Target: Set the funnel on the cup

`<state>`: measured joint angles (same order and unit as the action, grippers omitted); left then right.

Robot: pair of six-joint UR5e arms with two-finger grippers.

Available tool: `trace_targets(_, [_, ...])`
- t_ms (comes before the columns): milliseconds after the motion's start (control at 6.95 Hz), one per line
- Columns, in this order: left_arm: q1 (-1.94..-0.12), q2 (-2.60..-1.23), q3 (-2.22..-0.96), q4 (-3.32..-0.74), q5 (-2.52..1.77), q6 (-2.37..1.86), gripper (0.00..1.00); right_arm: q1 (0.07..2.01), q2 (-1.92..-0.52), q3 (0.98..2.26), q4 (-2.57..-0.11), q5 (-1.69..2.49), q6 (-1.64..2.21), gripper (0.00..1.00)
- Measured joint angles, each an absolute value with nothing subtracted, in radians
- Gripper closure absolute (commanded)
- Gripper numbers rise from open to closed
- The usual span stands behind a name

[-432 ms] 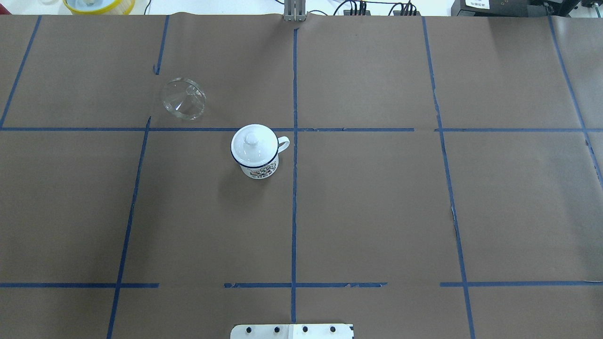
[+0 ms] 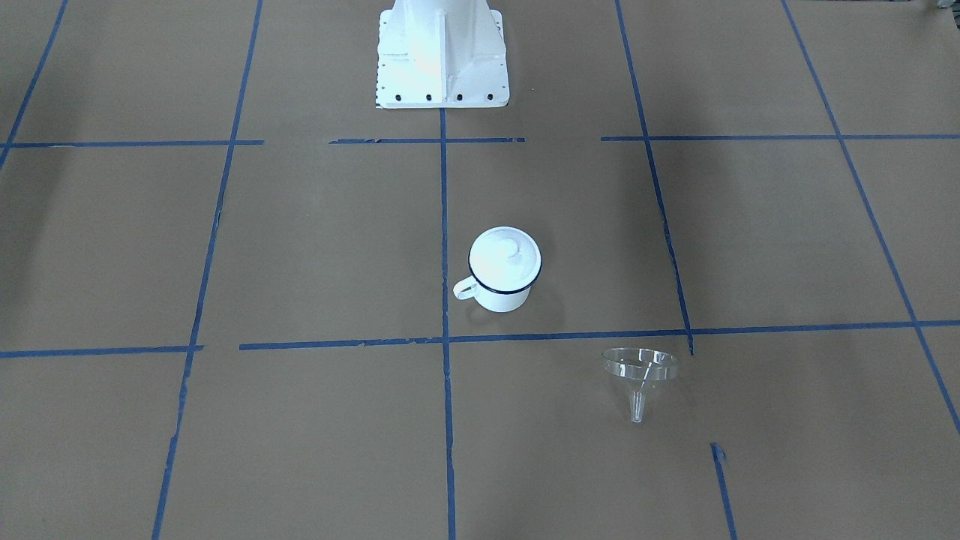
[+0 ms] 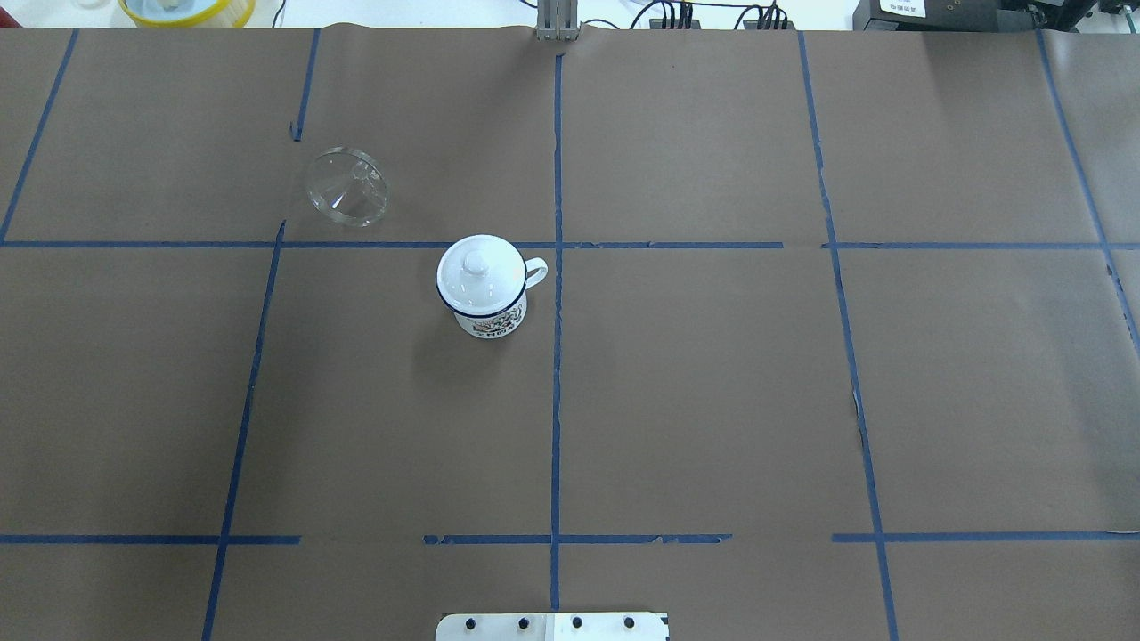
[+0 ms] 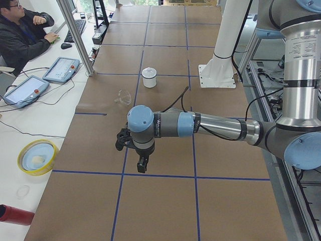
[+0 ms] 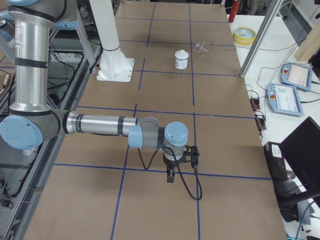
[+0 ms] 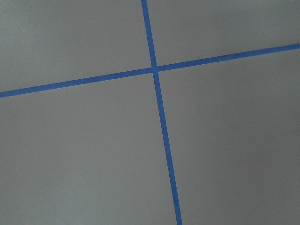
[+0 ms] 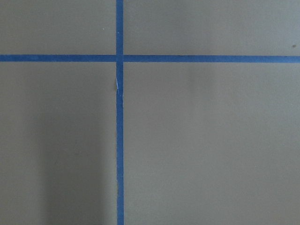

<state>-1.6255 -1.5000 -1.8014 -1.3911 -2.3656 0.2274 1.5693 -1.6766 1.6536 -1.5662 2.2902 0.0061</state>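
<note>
The cup (image 3: pixel 482 287), a white enamel mug with a dark blue rim, stands upright near the table's middle, handle to the view's right, with a round white knobbed lid (image 3: pixel 477 263) on top. It also shows in the front view (image 2: pixel 504 271). The clear funnel (image 3: pixel 347 186) lies tilted on the paper, apart from the cup, farther from the robot on its left side; it also shows in the front view (image 2: pixel 640 376). My left gripper (image 4: pixel 142 164) hangs over the table's left end, far from both. My right gripper (image 5: pixel 170 176) hangs over the right end. I cannot tell whether either is open.
The white robot base (image 2: pixel 441 56) stands at the table's near edge. Blue tape lines cross the brown paper (image 3: pixel 712 401). A yellow bowl (image 4: pixel 37 156), teach pendants (image 4: pixel 62 69), an aluminium post (image 4: pixel 75 35) and a seated operator (image 4: pixel 25 35) are beyond the far edge.
</note>
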Motion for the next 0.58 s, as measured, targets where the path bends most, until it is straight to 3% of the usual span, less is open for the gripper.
trace_targets(576, [-1.624, -1.692, -1.771, -1.414, -2.363, 0.188, 0.0, 1.569, -1.677, 1.654, -1.566, 2.29, 0.006, 0.0])
